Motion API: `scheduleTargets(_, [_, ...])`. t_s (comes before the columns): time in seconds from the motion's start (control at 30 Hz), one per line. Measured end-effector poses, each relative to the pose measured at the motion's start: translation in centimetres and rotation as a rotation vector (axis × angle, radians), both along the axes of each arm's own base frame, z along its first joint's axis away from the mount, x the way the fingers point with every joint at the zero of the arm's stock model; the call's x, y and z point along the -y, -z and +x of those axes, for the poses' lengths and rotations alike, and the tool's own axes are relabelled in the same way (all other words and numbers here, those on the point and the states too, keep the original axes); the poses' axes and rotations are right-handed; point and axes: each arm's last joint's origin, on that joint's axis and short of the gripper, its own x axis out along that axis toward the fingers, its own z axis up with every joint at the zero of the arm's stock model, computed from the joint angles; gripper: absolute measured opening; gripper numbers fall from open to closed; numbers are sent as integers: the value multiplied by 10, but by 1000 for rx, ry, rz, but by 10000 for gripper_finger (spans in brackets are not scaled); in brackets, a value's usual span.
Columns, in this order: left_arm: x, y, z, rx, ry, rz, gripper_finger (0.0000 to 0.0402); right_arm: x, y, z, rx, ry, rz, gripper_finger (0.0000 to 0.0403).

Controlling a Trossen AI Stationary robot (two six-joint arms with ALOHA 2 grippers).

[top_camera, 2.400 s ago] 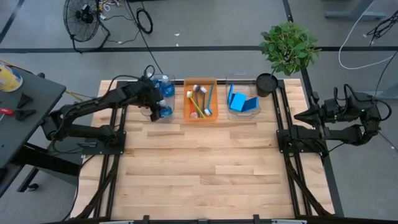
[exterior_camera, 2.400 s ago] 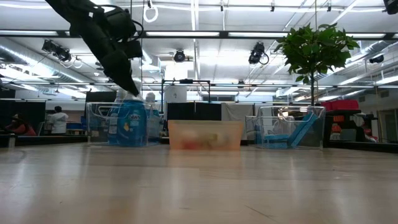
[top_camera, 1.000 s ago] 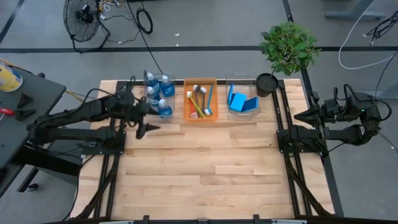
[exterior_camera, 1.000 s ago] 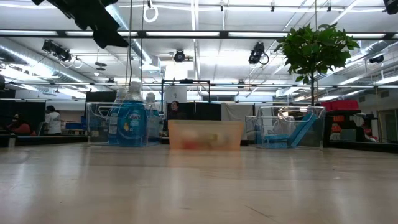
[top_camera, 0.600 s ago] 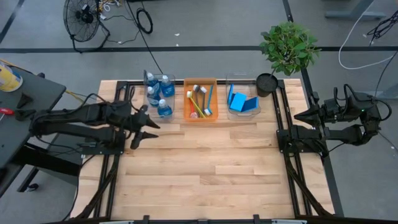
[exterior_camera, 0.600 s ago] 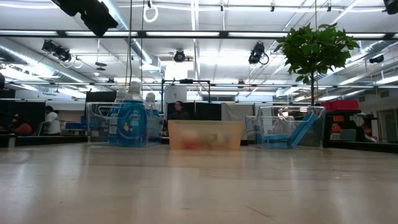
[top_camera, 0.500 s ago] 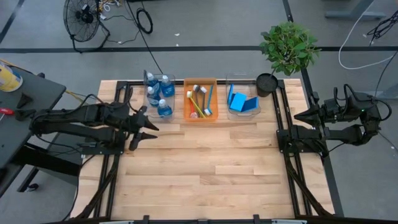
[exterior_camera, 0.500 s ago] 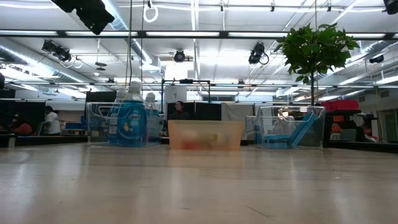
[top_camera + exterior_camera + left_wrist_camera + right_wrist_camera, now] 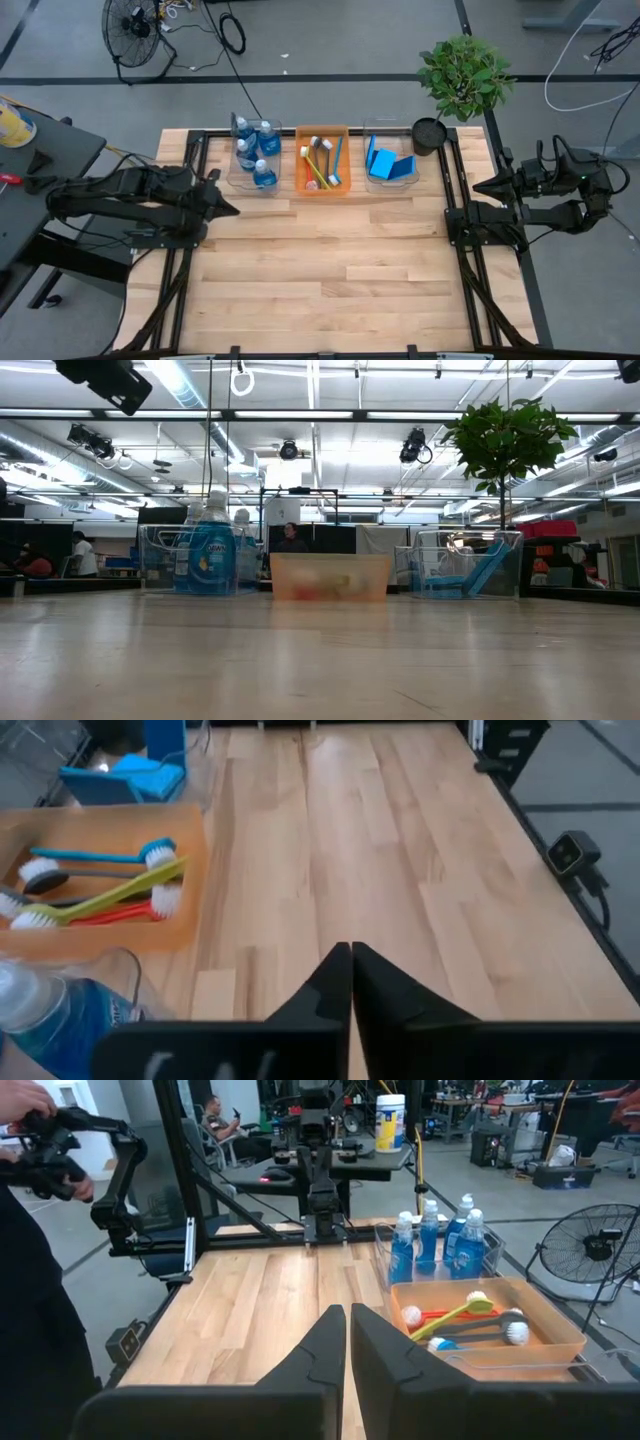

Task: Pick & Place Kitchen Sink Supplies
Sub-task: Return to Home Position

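Note:
Small clear bottles (image 9: 254, 153) with blue contents stand upright in a clear bin (image 9: 160, 565) at the table's far left. Beside it an orange bin (image 9: 322, 160) holds long-handled brushes (image 9: 100, 890) lying flat. Blue sponges (image 9: 385, 160) lean in a second clear bin (image 9: 465, 565). My left gripper (image 9: 232, 209) is shut and holds nothing; it hovers near the table's left edge, on the near side of the bottle bin. My right gripper (image 9: 347, 1320) is shut and holds nothing, drawn back at the table's right edge (image 9: 478, 186).
A green potted plant (image 9: 462, 75) stands at the far right corner, next to the sponge bin. The wooden tabletop (image 9: 330, 270) stretches toward the near edge. In the right wrist view a person (image 9: 35, 1280) stands beside the table.
My left gripper has drawn back from the bottle bin toward the table's left edge, holding nothing, and its open fingers have shut. The bottles stay upright in their bin.

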Motion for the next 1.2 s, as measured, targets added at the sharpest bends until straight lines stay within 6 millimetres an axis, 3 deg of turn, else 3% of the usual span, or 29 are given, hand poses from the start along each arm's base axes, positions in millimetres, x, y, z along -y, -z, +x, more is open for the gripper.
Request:
scheduleTargets(0.67, [-2,3,-50,24,3,28,4,0,0,0,0,0,0,25])
scheduleTargets(0.77, [-2,13,-49,78,-10,1,5,0,0,0,0,0,0,25])
scheduleTargets(0.9, [-1,6,-46,181,2,-12,3,0,0,0,0,0,0,25])
scheduleTargets(1.2, [1,47,-30,335,15,-116,3,0,0,0,0,0,0,25])
